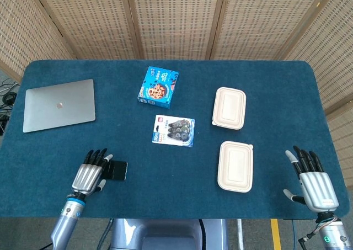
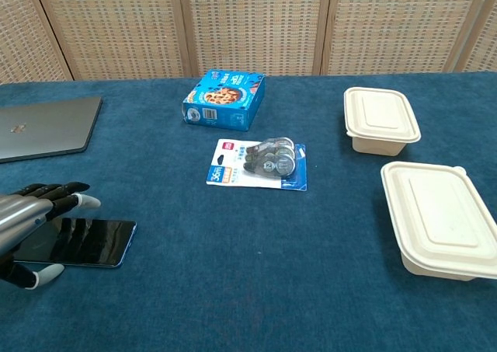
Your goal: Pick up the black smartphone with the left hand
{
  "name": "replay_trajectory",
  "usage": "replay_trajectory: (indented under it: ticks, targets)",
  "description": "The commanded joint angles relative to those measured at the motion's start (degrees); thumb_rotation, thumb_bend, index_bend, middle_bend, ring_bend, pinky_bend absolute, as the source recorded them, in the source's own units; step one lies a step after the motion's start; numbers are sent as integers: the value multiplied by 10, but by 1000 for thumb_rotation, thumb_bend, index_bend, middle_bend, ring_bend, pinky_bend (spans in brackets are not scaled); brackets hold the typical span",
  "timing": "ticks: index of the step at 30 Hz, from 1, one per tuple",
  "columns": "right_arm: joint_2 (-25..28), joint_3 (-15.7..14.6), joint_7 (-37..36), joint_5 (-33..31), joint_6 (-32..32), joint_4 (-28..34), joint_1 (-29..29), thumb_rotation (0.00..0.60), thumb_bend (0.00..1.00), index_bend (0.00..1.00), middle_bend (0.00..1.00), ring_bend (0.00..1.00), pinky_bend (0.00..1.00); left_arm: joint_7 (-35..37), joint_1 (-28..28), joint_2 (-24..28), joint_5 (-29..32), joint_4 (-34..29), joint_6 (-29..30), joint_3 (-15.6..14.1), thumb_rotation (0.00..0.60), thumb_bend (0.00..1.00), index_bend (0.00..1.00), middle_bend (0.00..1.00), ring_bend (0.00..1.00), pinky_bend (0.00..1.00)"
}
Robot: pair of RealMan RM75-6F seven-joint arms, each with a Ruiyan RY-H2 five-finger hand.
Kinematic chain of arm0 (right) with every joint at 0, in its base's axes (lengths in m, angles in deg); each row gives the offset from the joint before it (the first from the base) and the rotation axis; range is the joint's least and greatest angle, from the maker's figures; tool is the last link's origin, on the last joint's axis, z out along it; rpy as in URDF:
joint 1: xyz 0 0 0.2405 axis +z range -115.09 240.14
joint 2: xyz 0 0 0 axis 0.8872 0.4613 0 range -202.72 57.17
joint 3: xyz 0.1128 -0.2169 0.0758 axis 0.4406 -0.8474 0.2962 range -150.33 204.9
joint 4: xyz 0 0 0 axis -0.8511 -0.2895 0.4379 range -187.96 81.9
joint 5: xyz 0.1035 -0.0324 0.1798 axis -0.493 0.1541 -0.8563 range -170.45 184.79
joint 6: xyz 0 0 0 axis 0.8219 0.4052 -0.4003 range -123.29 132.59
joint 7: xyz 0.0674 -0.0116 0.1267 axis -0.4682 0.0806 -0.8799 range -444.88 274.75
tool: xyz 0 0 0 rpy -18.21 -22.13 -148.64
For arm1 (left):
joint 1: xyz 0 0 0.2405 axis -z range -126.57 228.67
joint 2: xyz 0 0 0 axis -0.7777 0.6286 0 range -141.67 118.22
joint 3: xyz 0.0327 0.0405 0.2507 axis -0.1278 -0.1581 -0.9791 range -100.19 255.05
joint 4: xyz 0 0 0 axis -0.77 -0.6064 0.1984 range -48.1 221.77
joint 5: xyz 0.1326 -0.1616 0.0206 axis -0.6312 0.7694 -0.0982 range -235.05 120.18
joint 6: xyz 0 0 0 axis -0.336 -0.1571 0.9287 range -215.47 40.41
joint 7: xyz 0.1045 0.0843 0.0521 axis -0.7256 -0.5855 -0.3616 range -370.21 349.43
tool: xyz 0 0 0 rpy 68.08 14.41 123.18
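Note:
The black smartphone (image 2: 81, 242) (image 1: 118, 170) lies flat on the blue table near its front left edge. My left hand (image 1: 90, 175) (image 2: 27, 224) rests at the phone's left end, fingers straight and spread, thumb (image 2: 43, 273) out toward the front edge; it holds nothing. In the head view the hand hides the phone's left end. My right hand (image 1: 311, 180) hovers open at the front right corner, fingers spread, and does not show in the chest view.
A closed silver laptop (image 1: 59, 104) lies at the left. A blue snack box (image 1: 158, 86) and a blister pack of tape (image 1: 174, 130) sit mid-table. Two white lidded containers (image 1: 229, 107) (image 1: 236, 166) stand on the right.

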Motion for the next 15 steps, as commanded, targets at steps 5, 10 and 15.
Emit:
replay_trajectory:
  ticks: [5,10,15]
  targets:
    - [0,0,-1,0,1,0,0,600,53,12,0,0,0,2,2,-10,11,15,-6,-2,600,356,141,0,0,0]
    - [0,0,-1,1,1,0,0,600,53,11,0,0,0,8,4,-14,14,25,-7,2,600,357,147,0,0,0]
    - [-1,-1,1,0,-1,-1,0,600,53,11,0,0,0,15,7,-19,12,34,-3,5,600,373,216,0,0,0]
